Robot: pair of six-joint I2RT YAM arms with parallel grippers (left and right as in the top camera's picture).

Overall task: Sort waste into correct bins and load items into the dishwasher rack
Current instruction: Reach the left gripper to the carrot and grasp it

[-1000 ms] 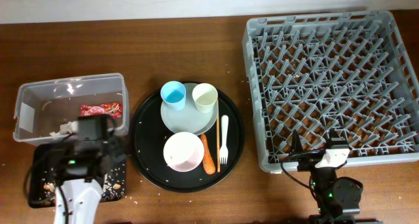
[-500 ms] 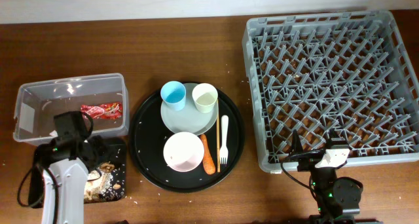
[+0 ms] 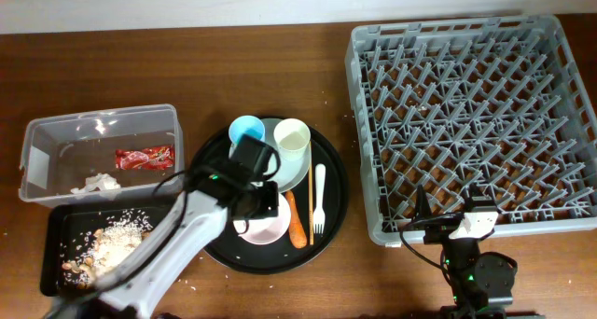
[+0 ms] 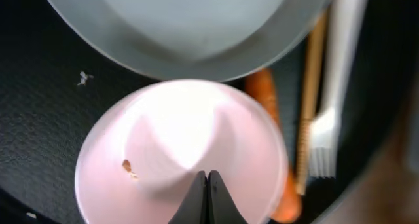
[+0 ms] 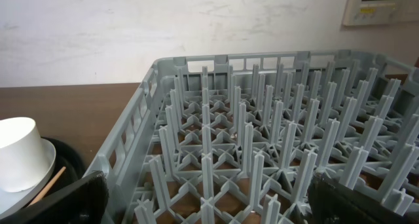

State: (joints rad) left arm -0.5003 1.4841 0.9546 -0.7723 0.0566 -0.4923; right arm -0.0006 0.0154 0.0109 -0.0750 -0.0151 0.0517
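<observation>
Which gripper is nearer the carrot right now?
Left. The left gripper hovers over the pinkish bowl, right beside the carrot; the right gripper sits by the dishwasher rack, well away.

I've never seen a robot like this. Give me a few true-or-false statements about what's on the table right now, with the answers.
1. The red wrapper lies in the clear tub. True.
2. The dishwasher rack holds a cup. False: it holds no dishes; the blue cup and cream cup are on the round black tray.
3. The carrot lies beside the pinkish bowl. True.
4. The left gripper grips the fork. False: its fingers are shut on nothing above the bowl; the fork lies on the round tray.
5. The shallow black tray holds food scraps. True.
</observation>
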